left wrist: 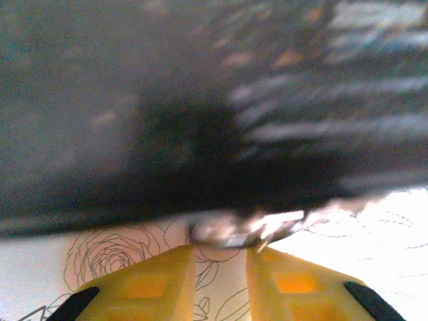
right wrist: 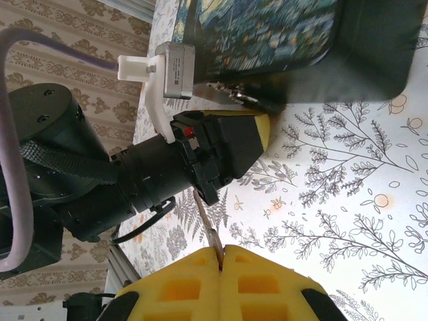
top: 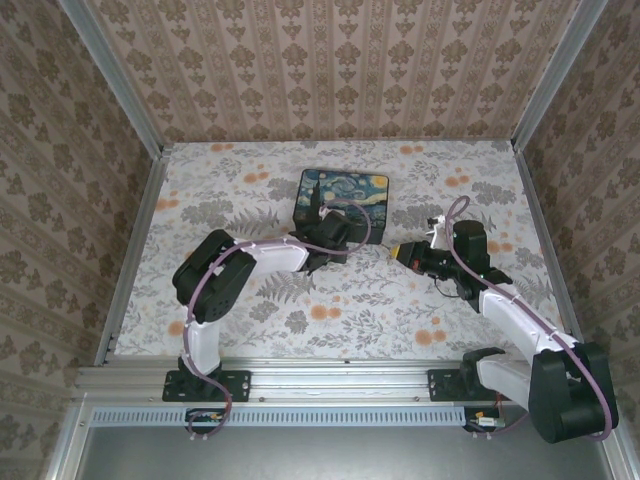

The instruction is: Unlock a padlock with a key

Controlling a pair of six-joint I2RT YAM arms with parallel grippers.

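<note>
The padlock (left wrist: 234, 227), a small pale metal lump, hangs on the near wall of the dark box (left wrist: 200, 100). My left gripper (left wrist: 221, 249) has its yellow fingers drawn close, with a strip of cloth still showing between them. The padlock sits just past their tips, and I cannot tell whether they touch it. In the right wrist view the padlock (right wrist: 235, 93) glints between that box wall and the left yellow finger (right wrist: 259, 130). My right gripper (right wrist: 221, 251) is shut on the key (right wrist: 208, 224), whose thin blade points at the left wrist.
The box with the swirling-sky lid (top: 345, 192) stands at the middle back of the flowered table (top: 250, 300). Both arms meet just in front of it, the right gripper (top: 398, 252) to the right of the left wrist. Patterned walls close in three sides.
</note>
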